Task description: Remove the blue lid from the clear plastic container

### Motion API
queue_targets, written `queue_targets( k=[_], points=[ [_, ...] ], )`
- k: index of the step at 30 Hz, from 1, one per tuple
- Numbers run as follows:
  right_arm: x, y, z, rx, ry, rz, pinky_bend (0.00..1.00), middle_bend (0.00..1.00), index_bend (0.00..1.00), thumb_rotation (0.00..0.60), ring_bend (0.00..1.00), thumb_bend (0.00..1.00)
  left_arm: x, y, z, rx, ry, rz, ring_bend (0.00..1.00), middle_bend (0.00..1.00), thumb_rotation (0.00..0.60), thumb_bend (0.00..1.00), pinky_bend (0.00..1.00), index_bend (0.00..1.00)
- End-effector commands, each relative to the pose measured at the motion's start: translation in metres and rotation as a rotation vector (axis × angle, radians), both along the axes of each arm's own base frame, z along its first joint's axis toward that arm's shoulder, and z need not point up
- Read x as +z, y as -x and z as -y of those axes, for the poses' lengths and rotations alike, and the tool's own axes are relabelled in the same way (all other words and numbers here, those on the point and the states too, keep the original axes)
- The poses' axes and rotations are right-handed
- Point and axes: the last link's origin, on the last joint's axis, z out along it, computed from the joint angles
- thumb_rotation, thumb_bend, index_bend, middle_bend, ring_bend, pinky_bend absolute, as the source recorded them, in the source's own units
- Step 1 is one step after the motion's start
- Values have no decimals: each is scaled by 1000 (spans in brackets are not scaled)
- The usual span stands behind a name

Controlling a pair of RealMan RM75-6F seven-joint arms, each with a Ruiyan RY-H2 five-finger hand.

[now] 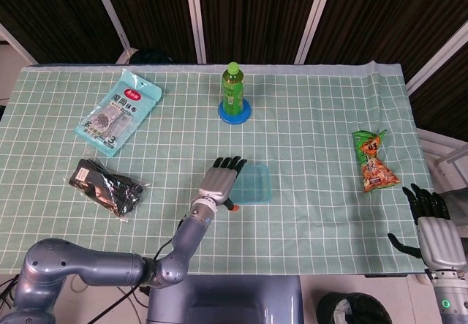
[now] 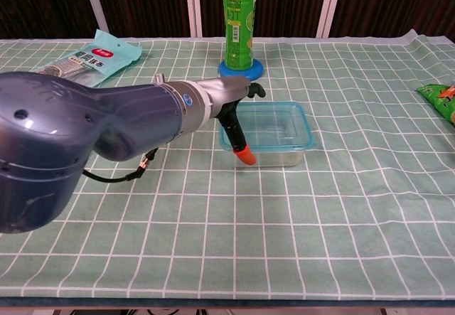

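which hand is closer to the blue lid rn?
Left. The left hand hovers over the left edge of the blue lid, fingers spread, holding nothing. The right hand sits off the table's near right corner, far from the container.

Bench point(image 1: 314, 214) draped in a pale green cloth point(image 1: 307, 130) with a white grid | dark slatted wall panels point(image 1: 256, 13) behind, split by slanting white posts point(image 1: 191, 17) | cloth's far edge lies slightly rumpled against the wall | even overhead light, soft shadows | pale floor point(image 1: 439, 148) glimpsed at right
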Motion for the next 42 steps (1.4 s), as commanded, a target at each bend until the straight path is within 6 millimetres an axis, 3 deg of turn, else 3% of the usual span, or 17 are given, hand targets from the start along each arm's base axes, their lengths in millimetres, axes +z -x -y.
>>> queue_targets(
  k=[1, 5, 8, 16, 25, 31, 42],
  points=[
    [0, 0, 0, -2, 0, 0, 0, 0, 0, 600, 0, 329, -8, -7, -2, -9, 15, 14, 16, 4, 600, 10, 128, 11],
    [0, 0, 0, -3, 0, -1, 0, 0, 0, 600, 0, 329, -14, -11, -6, -32, 2, 22, 218, 190, 600, 110, 348, 190],
    [0, 0, 0, -7, -2, -5, 0, 0, 0, 600, 0, 329, -16, -13, -8, -56, -10, 30, 305, 277, 600, 140, 406, 267],
    [-1, -4, 1, 9, 5, -11, 0, 0, 0, 600, 0, 329, -2, -4, -12, -185, 20, 8, 305, 301, 600, 140, 412, 291],
    [-14, -20, 4, 51, -10, -12, 0, 0, 0, 600, 0, 329, 30, 26, -27, -320, 181, -39, 285, 300, 600, 140, 399, 292],
    [-42, -43, 12, 118, -59, -3, 0, 0, 0, 600, 0, 329, 33, 31, -33, -345, 206, -26, 283, 297, 600, 134, 397, 292],
    [-121, -106, 24, 226, -185, 81, 0, 0, 0, 600, 0, 327, 22, 24, -32, -393, 240, -5, 278, 293, 600, 130, 396, 291]
  ],
)
